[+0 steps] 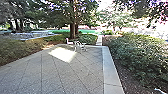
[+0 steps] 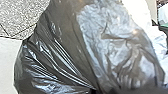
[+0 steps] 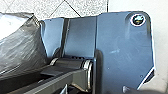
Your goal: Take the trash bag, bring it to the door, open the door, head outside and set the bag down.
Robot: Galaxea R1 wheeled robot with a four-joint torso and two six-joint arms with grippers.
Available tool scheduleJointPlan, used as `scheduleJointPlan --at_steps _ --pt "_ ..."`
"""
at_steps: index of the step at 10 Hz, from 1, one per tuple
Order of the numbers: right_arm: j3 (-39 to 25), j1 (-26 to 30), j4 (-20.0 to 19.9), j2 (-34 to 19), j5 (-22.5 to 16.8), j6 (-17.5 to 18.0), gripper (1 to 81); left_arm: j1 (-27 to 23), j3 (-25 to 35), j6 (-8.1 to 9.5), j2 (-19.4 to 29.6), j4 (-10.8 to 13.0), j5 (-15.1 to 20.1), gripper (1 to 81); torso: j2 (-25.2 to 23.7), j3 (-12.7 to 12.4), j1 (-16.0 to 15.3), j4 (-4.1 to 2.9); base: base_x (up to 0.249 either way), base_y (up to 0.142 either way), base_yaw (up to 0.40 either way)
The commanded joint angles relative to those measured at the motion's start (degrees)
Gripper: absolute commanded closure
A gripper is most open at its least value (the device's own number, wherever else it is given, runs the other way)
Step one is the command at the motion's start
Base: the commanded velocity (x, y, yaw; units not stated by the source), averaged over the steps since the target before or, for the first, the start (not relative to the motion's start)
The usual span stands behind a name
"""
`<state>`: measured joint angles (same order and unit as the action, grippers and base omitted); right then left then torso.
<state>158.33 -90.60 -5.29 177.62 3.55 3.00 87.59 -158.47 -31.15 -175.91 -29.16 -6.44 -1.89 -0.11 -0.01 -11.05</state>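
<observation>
**Grey patio [image 1: 50,80] lies open ahead, trash bag [image 2: 60,42] close in by the robot**

The patio's speckled surface, scored with diagonal joints, runs forward with open room across its middle. A smooth pale band [image 1: 111,72] edges it on the right; just outside that band is a brown planting bed [image 1: 123,77] with a broad leafy shrub [image 1: 140,55]. Low planting [image 1: 20,50] follows the patio's left edge. At its far edge stand white pieces of outdoor furniture [image 1: 81,46], the tightest spot for moving, with a thick tree trunk [image 1: 72,31] beyond the patio behind them. A narrow pale path [image 1: 99,40] leads off past the patio's far end, to the right of the furniture. One bright patch of sunlight [image 1: 63,54] lies on the patio, short of the furniture.

The bag is dark, glossy and creased, its folds drawing together at one place in the left wrist view, over the patio paving. In the right wrist view its crumpled film shows beside the robot's dark plate [image 3: 122,55]. Whether bag and plate touch, I cannot tell. Nor can I tell whether the left gripper or the right gripper is wide or narrow, or what either has hold of.

A round, pale-rimmed fitting [image 3: 138,19] sits at the plate's corner; its markings are too blurred to read.
</observation>
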Motion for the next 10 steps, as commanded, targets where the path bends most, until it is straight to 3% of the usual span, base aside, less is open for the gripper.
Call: scheduleJointPlan --at_steps 1,3,5,7,9,10 --pt "-0.5 2.7 -0.1 0.5 -3.0 0.0 1.0 -5.4 7.9 0.21 4.6 -1.9 3.4 81.1 0.0 0.0 0.0 0.00 0.000 0.000 0.000" --pt "-0.5 2.7 -0.1 0.5 -3.0 0.0 1.0 -6.3 15.2 0.21 8.8 -2.4 3.4 81.1 0.0 0.0 0.0 0.02 0.000 0.000 0.000" --pt "-0.5 2.6 0.1 0.5 -3.0 0.0 1.0 -7.4 18.3 0.30 11.4 -3.4 3.6 81.1 0.0 5.4 0.0 0.02 0.000 0.000 0.000" --pt "-0.5 2.5 0.2 0.4 -3.0 -0.1 1.0 -8.9 21.5 0.39 14.3 -5.3 3.7 81.1 0.0 6.9 0.0 0.02 0.000 0.000 0.000" --pt "-0.5 2.4 0.2 0.4 -3.0 -0.2 1.0 -10.5 25.0 0.39 17.3 -7.2 3.8 81.1 0.0 10.8 0.0 0.02 0.000 0.000 0.000" --pt "-0.5 2.4 0.1 0.4 -3.0 -0.2 1.0 -11.9 25.7 0.47 18.4 -8.2 3.9 81.1 0.0 9.7 0.0 0.02 0.000 0.000 0.000"
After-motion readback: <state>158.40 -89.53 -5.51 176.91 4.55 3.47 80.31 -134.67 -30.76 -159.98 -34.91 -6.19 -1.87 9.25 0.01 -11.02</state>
